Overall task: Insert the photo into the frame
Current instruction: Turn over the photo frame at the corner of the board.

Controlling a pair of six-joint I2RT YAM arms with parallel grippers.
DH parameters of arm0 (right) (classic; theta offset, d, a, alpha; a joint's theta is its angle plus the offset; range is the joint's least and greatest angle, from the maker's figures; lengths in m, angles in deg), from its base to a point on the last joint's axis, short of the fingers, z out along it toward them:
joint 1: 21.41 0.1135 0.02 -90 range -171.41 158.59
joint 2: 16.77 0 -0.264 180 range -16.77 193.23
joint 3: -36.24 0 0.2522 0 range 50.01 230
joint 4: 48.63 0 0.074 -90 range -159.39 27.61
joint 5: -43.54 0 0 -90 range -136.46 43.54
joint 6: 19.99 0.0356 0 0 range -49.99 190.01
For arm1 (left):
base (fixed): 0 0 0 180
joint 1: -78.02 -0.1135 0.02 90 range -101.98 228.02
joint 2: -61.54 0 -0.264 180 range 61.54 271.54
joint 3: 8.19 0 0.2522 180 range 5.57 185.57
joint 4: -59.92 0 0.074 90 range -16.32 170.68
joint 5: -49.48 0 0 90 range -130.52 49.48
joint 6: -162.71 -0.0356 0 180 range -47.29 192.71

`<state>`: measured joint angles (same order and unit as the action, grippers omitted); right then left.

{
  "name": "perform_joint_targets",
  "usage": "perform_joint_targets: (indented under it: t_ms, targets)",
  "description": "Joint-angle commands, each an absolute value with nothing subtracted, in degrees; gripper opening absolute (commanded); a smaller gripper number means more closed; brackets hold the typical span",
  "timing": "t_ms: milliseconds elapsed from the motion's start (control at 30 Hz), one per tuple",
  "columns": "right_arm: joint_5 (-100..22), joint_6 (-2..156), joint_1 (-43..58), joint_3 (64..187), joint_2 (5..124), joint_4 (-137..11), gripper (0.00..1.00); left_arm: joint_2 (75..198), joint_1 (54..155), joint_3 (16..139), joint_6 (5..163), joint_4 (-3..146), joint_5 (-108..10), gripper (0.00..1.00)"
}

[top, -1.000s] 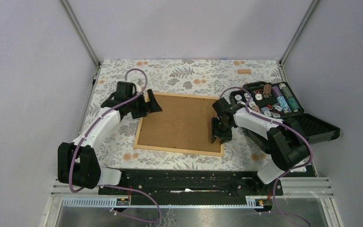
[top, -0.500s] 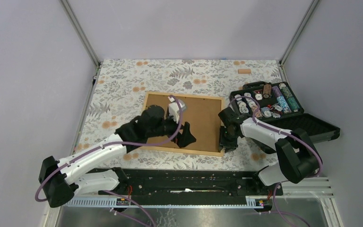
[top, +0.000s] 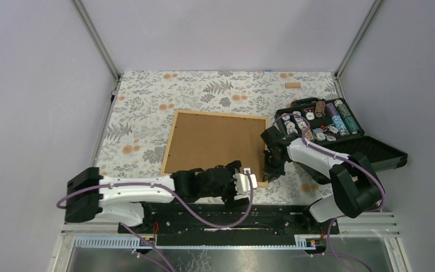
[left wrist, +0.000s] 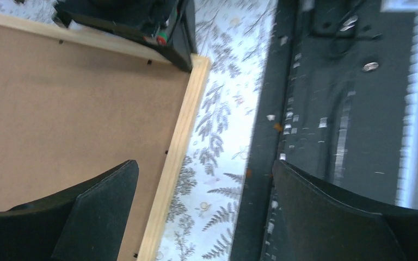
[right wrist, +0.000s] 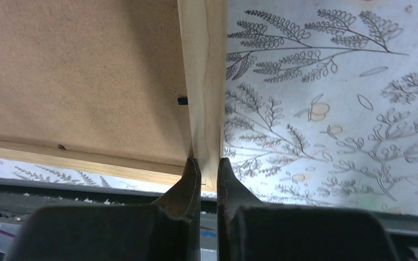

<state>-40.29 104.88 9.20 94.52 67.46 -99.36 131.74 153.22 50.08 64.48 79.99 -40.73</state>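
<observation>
- A thin, light wooden picture frame [right wrist: 204,65] is laid flat, back side up, in the middle of the table. It is set on a white tablecloth [top: 147,96] printed with grey leaves and orange flowers.
- The back of the frame is filled by a flat brown backing board [top: 218,144].
- The photo cannot be seen in any view.
- The right claw [right wrist: 207,163] is placed at the near right corner of the frame. Its two black fingers are pressed close together, and the right wooden strip of the frame is pinched between them.
- The left claw [left wrist: 204,168] is held low by the near edge of the table, just beside that same corner. Its fingers are spread wide and nothing is held in them.
- A black open case [top: 374,153] filled with round colourful chips [top: 334,116] is placed to the right of the frame.
</observation>
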Motion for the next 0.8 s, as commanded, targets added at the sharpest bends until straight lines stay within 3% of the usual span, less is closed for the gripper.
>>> perform_joint_targets:
  t_ms: [0, 233, 367, 467, 567, 733, 767]
  targets:
    - [-39.69, 107.73, 9.32, 102.84, 63.92, -107.82, 0.00, 137.82, 158.00, 46.22, 57.63, 68.00, -22.52, 0.99]
    - [-33.75, 108.03, 8.25, 105.92, 61.28, -110.15, 0.00, 149.44, 163.69, 43.79, 46.03, 48.48, 2.54, 0.99]
    - [-30.60, 107.76, 8.19, 106.05, 61.09, -110.56, 0.00, 161.21, 163.84, 42.95, 26.89, 26.19, 19.26, 0.99]
    - [-30.47, 108.36, 8.17, 105.95, 59.94, -110.66, 0.00, 166.05, 163.66, 42.45, 19.75, 18.13, 20.08, 0.98]
    - [-29.91, 109.04, 8.14, 106.53, 58.14, -111.02, 0.00, 169.27, 162.40, 42.80, 16.88, 15.55, 19.44, 0.89]
    - [-29.85, 109.99, 8.21, 106.29, 54.89, -111.26, 0.00, 168.96, 159.21, 44.55, 12.16, 11.92, 20.30, 0.54]
    - [-29.79, 109.90, 8.15, 106.18, 54.52, -111.24, 0.00, 168.48, 158.89, 44.96, 11.60, 12.13, 20.25, 0.52]
